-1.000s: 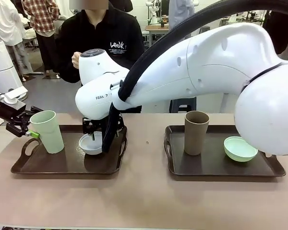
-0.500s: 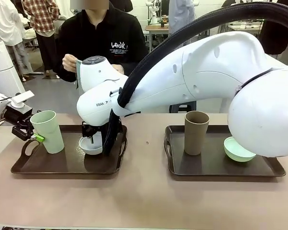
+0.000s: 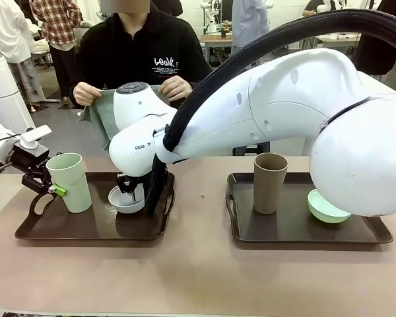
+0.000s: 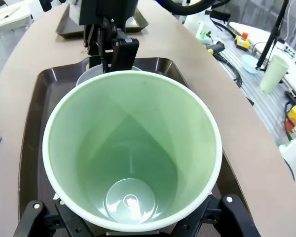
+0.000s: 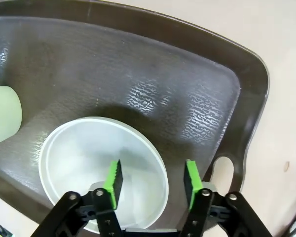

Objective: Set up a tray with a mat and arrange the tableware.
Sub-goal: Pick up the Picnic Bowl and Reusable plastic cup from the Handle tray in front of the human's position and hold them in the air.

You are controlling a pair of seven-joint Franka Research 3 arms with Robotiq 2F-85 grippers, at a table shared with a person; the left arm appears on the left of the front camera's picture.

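On the beige worktop [image 3: 198, 277] sit two pebbled brown trays [image 3: 297, 231], two tall tapered tumblers [image 3: 269, 181] and two round bowls [image 3: 327, 208]; at the left tray [image 3: 86, 228], the left tool [image 3: 53, 190] clamps the pale green tumbler [image 3: 70, 181], the right tool [image 3: 129, 191] gapes astride the white bowl [image 3: 117, 205].

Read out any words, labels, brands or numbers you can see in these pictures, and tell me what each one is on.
"FRA": black letters on the right arm's white wrist housing; the rest of the word is hidden.
White print on the chest of the person's black sweatshirt: too blurred to read for certain.
Nothing else can be read in the front view or in either wrist view.
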